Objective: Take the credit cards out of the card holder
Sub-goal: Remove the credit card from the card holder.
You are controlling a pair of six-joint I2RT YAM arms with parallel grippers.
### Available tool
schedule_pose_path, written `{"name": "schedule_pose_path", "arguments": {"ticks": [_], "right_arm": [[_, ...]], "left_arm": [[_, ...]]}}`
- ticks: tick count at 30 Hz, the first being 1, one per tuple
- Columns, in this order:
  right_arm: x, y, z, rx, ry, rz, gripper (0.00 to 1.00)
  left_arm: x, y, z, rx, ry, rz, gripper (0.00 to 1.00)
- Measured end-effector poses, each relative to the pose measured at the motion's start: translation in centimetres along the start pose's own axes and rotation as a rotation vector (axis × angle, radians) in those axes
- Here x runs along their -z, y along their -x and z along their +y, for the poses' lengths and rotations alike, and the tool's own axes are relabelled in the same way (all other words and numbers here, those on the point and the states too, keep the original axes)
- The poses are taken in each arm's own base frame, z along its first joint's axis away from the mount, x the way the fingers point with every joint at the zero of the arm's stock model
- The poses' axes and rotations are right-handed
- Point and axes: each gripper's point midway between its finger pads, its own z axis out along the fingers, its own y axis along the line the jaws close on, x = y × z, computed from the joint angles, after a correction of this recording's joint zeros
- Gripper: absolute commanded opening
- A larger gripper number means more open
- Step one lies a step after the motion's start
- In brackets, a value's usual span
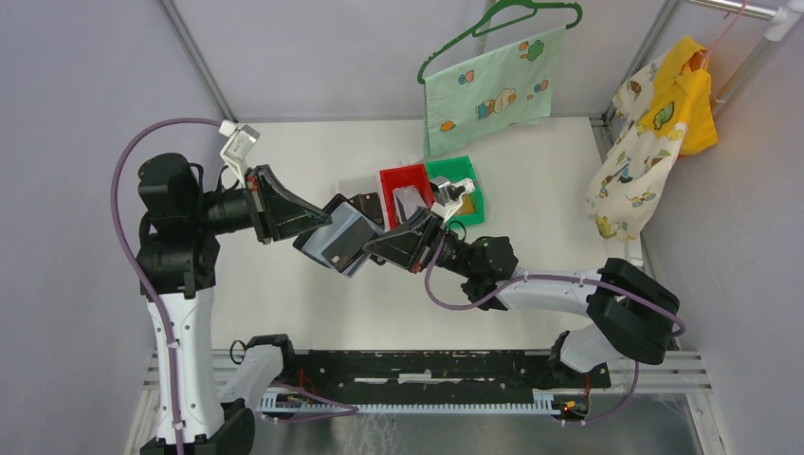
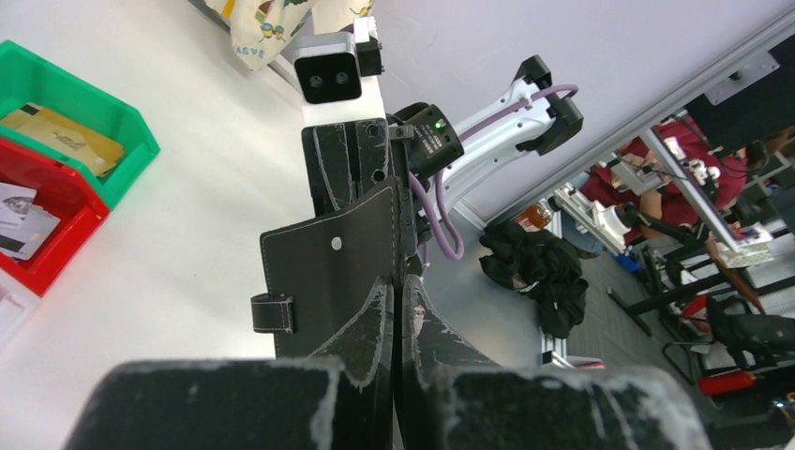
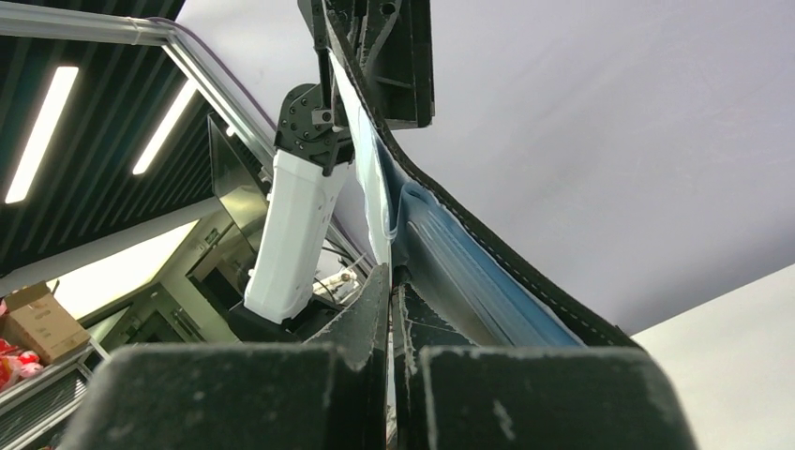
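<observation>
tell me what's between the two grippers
The open card holder, in the top view: the left gripper clamps one flap, the right gripper pinches a whitish credit card in it.

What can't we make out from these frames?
- Cards left in the card holder: top view, small and partly behind left gripper and right gripper; right wrist view, lining edge-on.
- What the right gripper pinches, card or lining: same view, too edge-on.
- Red bin card count: left wrist view, cut by frame edge.
</observation>
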Motion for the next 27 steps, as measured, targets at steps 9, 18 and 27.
{"name": "schedule_pose_path", "arguments": {"ticks": [9, 18, 27], "right_arm": [[0.2, 0.8, 0.5, 0.034, 0.019, 0.004, 0.00], [-1.1, 1.5, 0.7, 0.122, 0.043, 0.113, 0.00], [-2.6, 1.5, 1.7, 0.175, 0.124, 0.198, 0.00]], "left_arm": [[0.0, 0.6, -0.8, 0.035, -0.031, 0.001, 0.02], [0.0, 1.0, -1.3, 0.039, -0.047, 0.004, 0.02], [0.1, 1.0, -2.1, 0.091, -0.071, 0.017, 0.02]]}}
